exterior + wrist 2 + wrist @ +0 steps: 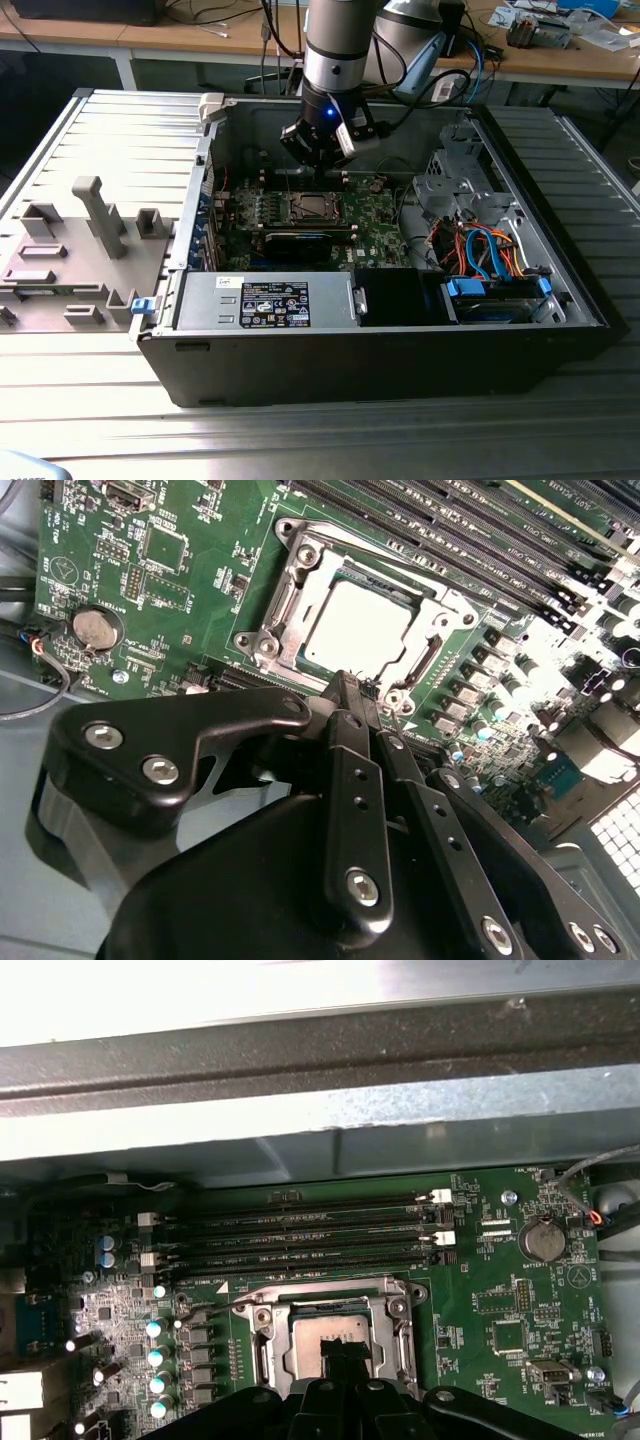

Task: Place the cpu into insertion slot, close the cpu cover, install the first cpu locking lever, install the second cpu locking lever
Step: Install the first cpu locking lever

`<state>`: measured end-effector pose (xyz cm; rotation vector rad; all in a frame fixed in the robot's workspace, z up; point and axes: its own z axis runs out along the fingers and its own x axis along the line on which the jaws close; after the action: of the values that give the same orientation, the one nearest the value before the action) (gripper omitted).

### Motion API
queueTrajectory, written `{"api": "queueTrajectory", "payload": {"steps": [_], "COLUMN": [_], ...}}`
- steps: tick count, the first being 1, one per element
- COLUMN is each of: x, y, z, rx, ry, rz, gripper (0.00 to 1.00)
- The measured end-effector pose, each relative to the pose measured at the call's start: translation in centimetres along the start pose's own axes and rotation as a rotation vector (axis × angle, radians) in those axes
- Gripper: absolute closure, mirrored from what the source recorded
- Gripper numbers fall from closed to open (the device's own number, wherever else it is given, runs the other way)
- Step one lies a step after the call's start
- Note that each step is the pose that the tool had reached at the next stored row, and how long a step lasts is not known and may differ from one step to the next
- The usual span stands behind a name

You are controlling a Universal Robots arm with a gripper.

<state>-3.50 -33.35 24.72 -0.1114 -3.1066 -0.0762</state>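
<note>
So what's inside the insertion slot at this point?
The cpu lies inside the insertion slot, its silver-grey top showing through the window of the cpu cover, which lies flat around it. The contacts beneath the chip are covered.

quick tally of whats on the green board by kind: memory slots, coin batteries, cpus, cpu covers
memory slots: 4
coin battery: 1
cpu: 1
cpu cover: 1
total: 7
</note>
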Motion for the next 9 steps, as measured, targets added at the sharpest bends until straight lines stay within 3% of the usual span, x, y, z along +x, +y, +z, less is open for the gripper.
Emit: {"api": "queueTrajectory", "payload": {"steps": [9], "x": [-0.02], "y": [0.0], "z": [0.0], "rx": [0.0002], "ry": [0.0003], "rz": [-0.006], "gripper": [0.89]}}
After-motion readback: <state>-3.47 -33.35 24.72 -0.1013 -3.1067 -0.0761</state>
